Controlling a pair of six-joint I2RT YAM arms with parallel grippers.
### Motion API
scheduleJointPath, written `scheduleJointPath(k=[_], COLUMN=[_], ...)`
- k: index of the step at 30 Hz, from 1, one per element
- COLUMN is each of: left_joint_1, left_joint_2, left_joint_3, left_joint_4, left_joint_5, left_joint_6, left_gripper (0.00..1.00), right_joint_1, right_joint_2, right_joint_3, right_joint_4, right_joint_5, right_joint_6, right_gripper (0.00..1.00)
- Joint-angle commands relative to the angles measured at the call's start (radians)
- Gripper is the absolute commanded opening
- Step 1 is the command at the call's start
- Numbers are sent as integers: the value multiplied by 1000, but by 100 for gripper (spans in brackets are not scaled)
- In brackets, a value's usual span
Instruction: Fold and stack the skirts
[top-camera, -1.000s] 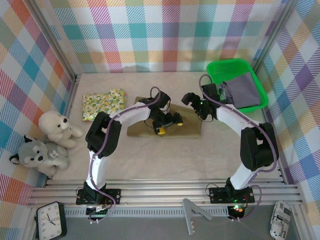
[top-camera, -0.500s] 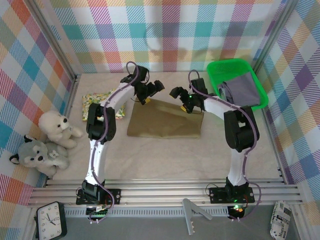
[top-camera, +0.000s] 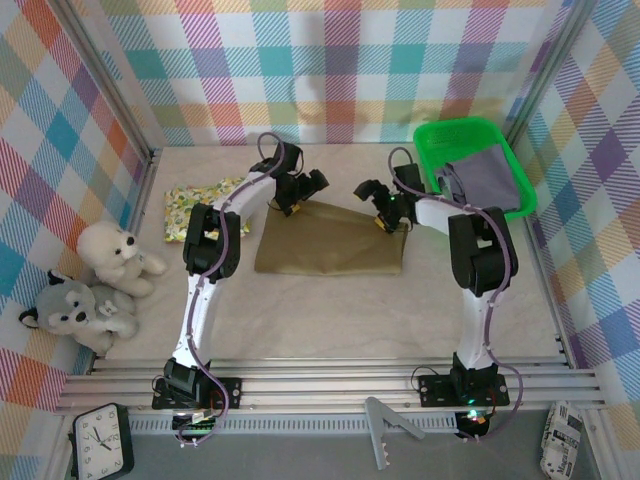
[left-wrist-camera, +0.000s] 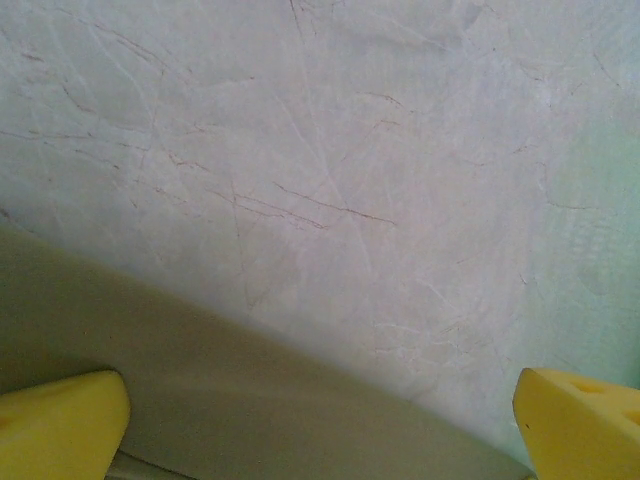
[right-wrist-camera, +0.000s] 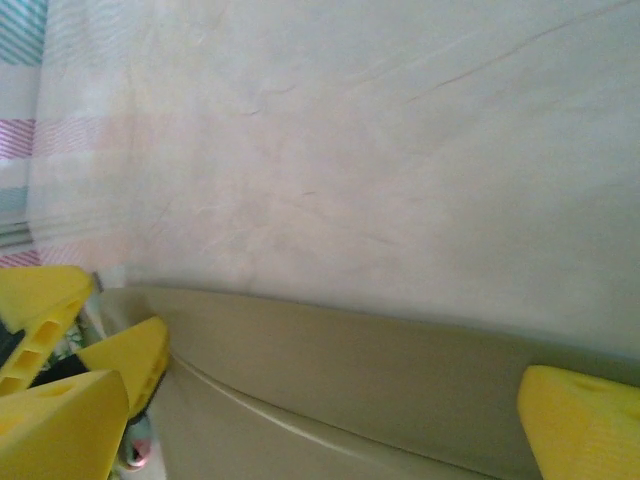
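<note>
We see olive-khaki skirt (top-camera: 330, 248) flat, smooth. Its far edge runs between wide-spread fingers of our left gripper (top-camera: 298, 198) and right gripper (top-camera: 381, 212); both grip nothing.

We see a green tray (top-camera: 462, 124) at the far right corner of the pale marbled surface (top-camera: 330, 310). By the left wall sits a white plush bear (top-camera: 115, 255), with a grey husky plush (top-camera: 75, 315) just beside it. A black clock (top-camera: 102, 440) lies beyond the near rail. Plaid walls (top-camera: 330, 60) enclose everything.
</note>
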Motion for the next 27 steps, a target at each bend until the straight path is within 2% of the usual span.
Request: scheduleJointPath(k=[1,9,13,17,22,25,27], left_joint_1=[17,-7,-60,-138,-247,-301,-326], left_joint_2=[38,-53,-201,-360,-415,-375,-345], left_joint_3=[-69,-34,-57,-224,-346,-365,-385], left_joint_4=[-66,-27,-110,-89,-123,-165,-167], left_joint_5=[-31,147,78,24,3,29,40], left_joint_6=[-11,-4,78,92,81,77,65], left_gripper=[100,100,100,98,74,55,45], right_joint_1=[-36,-53,-54,-53,-53,-52,-50], right_joint_2=[-86,-331,-481,-644,-779,-785,-768], right_joint_3=[-55,-213,-341,-519,-679,-733,-761], right_joint_4=[-145,-235,-240,-187,-100,-52,-9], right_joint_5=[75,121,157,208,179,114,83], right_joint_6=[-93,-110,-71,-5,33,76,111], right_gripper=[100,99,99,98,90,85,83])
